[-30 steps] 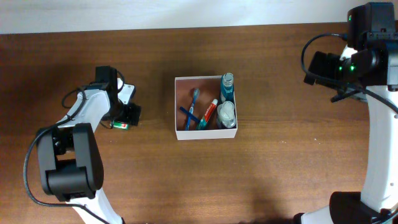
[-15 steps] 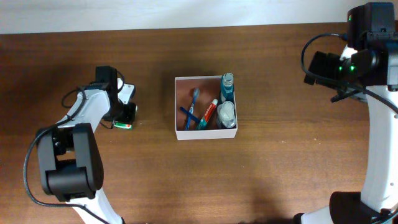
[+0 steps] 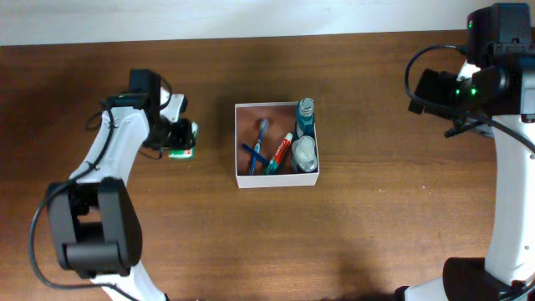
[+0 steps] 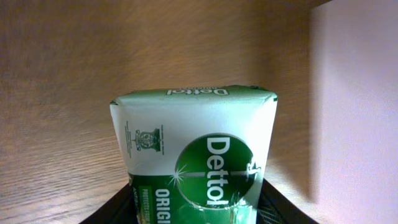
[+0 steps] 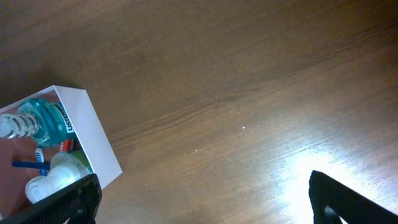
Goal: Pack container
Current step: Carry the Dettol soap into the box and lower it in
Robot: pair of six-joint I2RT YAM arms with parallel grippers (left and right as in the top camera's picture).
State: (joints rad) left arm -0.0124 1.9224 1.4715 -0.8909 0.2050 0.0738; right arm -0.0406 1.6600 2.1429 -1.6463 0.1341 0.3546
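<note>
A green-and-white wrapped soap bar (image 4: pixel 199 162) is clamped in the left gripper (image 3: pixel 177 144), near the left wall of the square, white-walled container (image 3: pixel 276 180). It is best carried over that wall and lowered flat into the bare left strip, clear of the blue toothbrush (image 3: pixel 258 142). The right gripper (image 5: pixel 205 202) is held wide open, well apart.

Soap pack (image 4: pixel 194 155) btm past frame edge
</note>
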